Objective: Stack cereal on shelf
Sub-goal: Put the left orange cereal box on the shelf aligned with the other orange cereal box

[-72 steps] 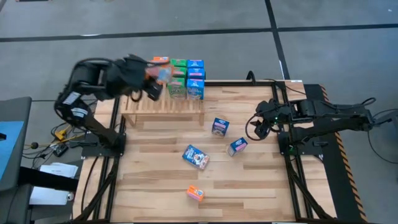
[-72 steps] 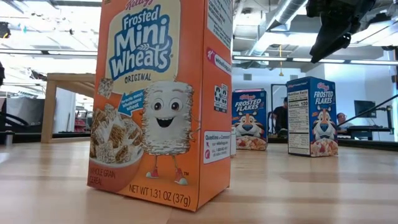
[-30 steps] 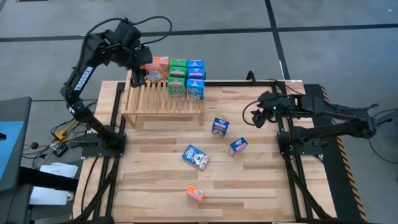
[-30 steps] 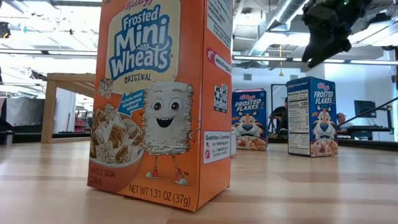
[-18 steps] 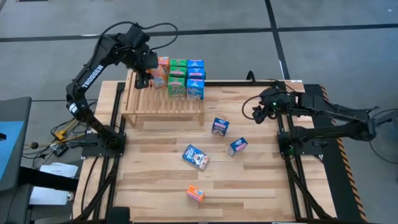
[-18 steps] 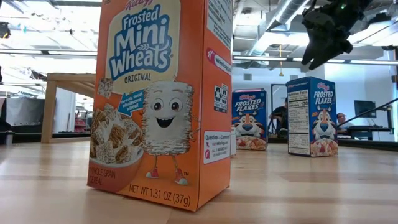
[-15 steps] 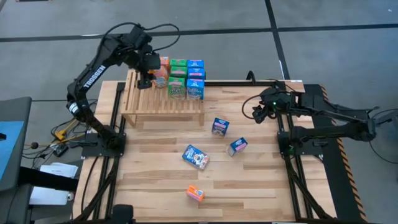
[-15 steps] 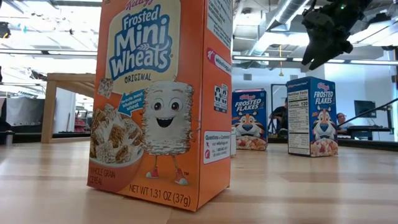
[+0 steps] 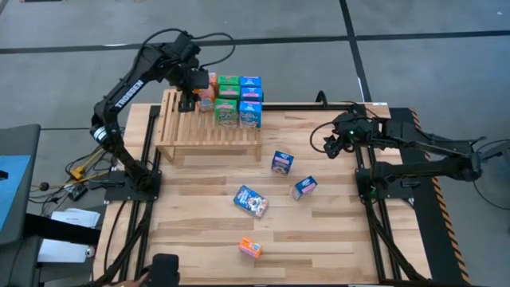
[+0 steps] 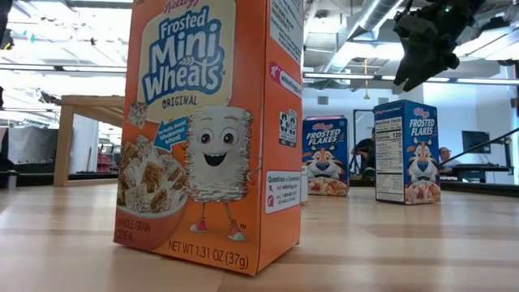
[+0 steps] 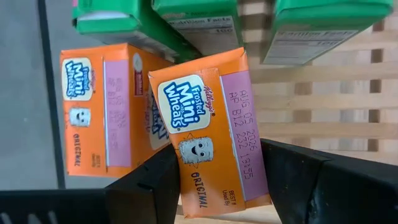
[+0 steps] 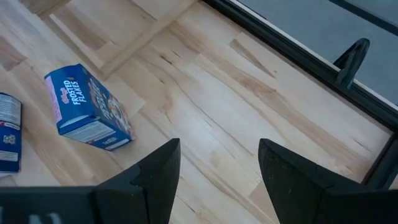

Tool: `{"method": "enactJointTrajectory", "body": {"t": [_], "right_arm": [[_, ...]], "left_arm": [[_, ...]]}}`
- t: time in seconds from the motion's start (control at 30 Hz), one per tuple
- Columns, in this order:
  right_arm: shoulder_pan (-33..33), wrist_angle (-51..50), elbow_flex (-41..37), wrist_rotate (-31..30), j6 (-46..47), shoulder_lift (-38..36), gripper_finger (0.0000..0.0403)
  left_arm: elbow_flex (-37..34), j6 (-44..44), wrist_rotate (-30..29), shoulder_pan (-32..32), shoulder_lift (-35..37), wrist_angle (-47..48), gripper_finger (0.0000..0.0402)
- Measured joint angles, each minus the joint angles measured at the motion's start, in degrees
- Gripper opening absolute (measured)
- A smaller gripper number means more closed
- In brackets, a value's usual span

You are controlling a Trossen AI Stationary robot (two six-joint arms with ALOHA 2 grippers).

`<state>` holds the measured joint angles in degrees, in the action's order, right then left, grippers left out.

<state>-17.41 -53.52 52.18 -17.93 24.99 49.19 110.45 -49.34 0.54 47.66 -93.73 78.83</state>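
In the upper left of the high view we see the left gripper [image 9: 197,89] over the far left end of the slatted wooden shelf [image 9: 209,130], its fingers clamped on an orange Frosted Mini Wheats box [image 11: 211,132]. In the left wrist view that box sits tilted between the two dark fingers [image 11: 146,186], just beside a second orange Mini Wheats box [image 11: 102,111] and near the green boxes [image 11: 205,18] already on the slats. From above, green and blue boxes [image 9: 249,102] stand in a cluster at the shelf's far edge.

At the right of the high view the right gripper [image 9: 333,146] hangs above the plank table [image 9: 335,231] with its fingers apart and nothing between them. Its wrist view shows a blue Frosted Flakes box [image 12: 87,109] lying on the boards. Two more blue boxes and one orange box [image 9: 250,249] lie loose in the middle of the table, well apart from the shelf.
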Motion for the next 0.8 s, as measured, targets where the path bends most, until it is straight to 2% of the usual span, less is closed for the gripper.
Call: {"method": "enactJointTrajectory", "body": {"t": [0.3, 0.63, 0.8], "right_arm": [[0.0, -0.1, 0.0, 0.0, -0.5, 0.0, 0.024], [0.0, -0.1, 0.0, 0.0, -1.5, 0.0, 0.024], [0.0, -0.1, 0.0, 0.0, -1.5, 0.0, 0.024]], "left_arm": [[0.0, -1.4, 0.7, -0.1, -0.2, 0.1, 0.0179], [0.0, -2.5, -1.6, -0.1, -0.2, -0.3, 0.018], [0.0, -0.8, -1.4, -0.1, -0.1, -0.3, 0.02]]}}
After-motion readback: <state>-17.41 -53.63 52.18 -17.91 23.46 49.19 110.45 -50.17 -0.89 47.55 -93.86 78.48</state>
